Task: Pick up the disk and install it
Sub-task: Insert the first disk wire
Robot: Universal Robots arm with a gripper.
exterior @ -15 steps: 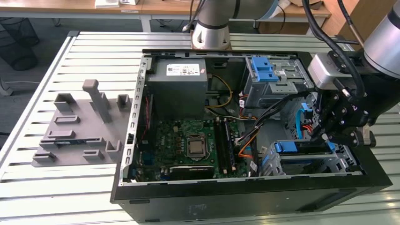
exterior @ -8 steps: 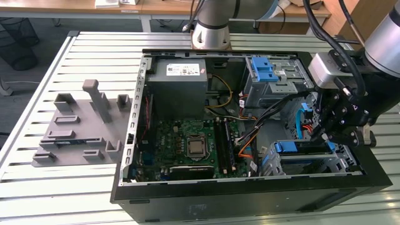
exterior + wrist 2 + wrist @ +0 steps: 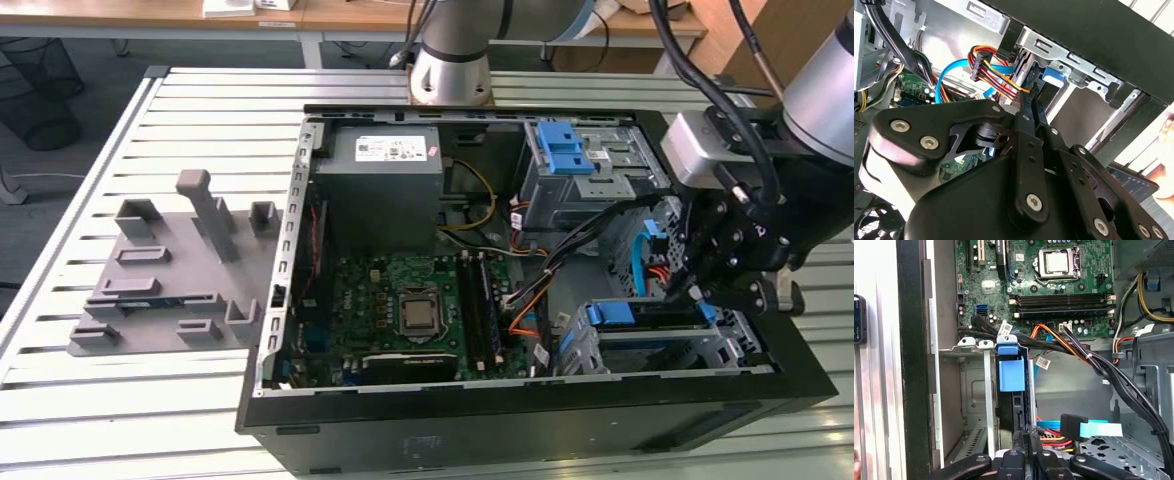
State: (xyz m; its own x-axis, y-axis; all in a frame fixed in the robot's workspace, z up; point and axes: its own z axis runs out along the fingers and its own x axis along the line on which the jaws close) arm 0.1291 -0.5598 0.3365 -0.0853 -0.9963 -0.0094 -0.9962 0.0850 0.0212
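Note:
The disk (image 3: 625, 316), edged by its blue carrier frame, stands on edge inside the lower drive cage at the front of the open computer case, on the exterior view's right. In the first wrist view the carrier's blue tab (image 3: 1011, 375) sits between the cage's metal rails. My gripper (image 3: 694, 290) hangs just above the cage, on the side nearer the case wall. In both wrist views its black fingers (image 3: 1026, 150) lie close together, and the gripper (image 3: 1028, 442) meets the disk's end (image 3: 1051, 75). I see no gap between the fingers.
The case (image 3: 534, 425) holds a grey power supply (image 3: 387, 165), a motherboard (image 3: 400, 310) and an upper cage with a blue latch (image 3: 567, 150). Black, orange and blue cables (image 3: 1089, 357) run close past the cage. A grey fixture (image 3: 174, 270) lies on the slatted table at the exterior view's left.

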